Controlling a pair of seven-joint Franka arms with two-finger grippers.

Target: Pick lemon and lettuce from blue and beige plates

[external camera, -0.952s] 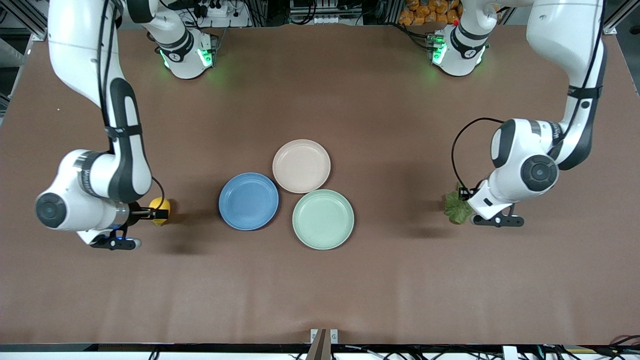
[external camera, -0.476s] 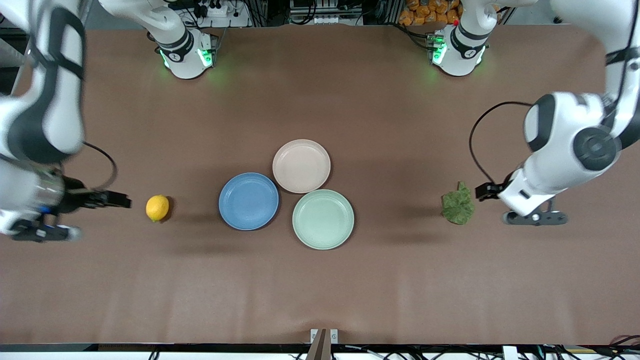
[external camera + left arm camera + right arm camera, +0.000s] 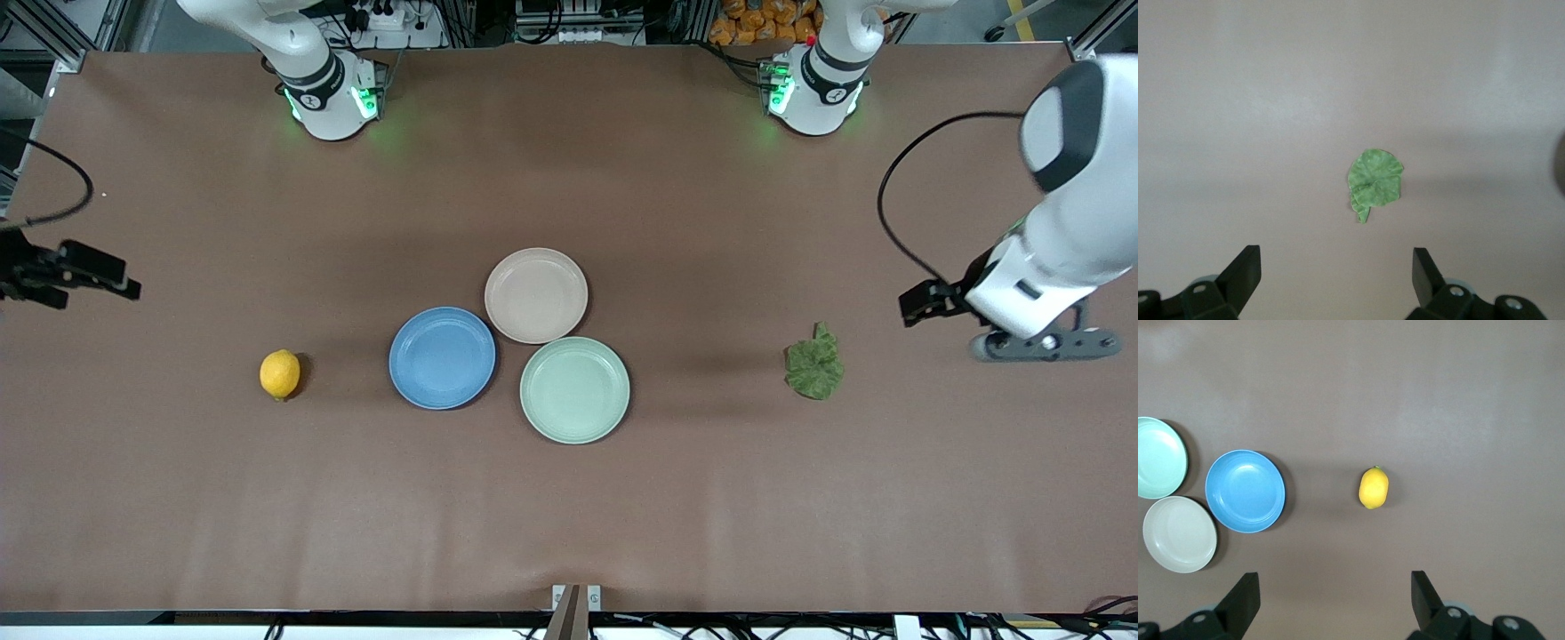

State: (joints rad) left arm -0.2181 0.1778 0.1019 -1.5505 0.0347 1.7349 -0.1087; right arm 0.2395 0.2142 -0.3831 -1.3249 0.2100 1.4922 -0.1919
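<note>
Front: lemon [image 3: 280,374] and lettuce [image 3: 814,369] lie on the bench [image 3: 569,516] — plates bare, blue plate [image 3: 442,358] touching beige plate [image 3: 536,295].
Left wrist: left end effector [image 3: 1337,277] spread wide, empty, above the lettuce [image 3: 1374,182].
Right wrist: right end effector [image 3: 1335,600] wide apart, empty — lemon [image 3: 1373,487] beside blue plate [image 3: 1245,491].

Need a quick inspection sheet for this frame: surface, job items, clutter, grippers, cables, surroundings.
Surface: brown table, flat.
Job's things: lemon on the table toward the right arm's end; lettuce on the table toward the left arm's end; blue plate and beige plate bare.
Clutter: mint-green plate, bare, beside both plates.
Grippers: left gripper open above the lettuce; right gripper open above the lemon.
Cables: black cable loops off the left arm.
Surroundings: both bases lit green.
</note>
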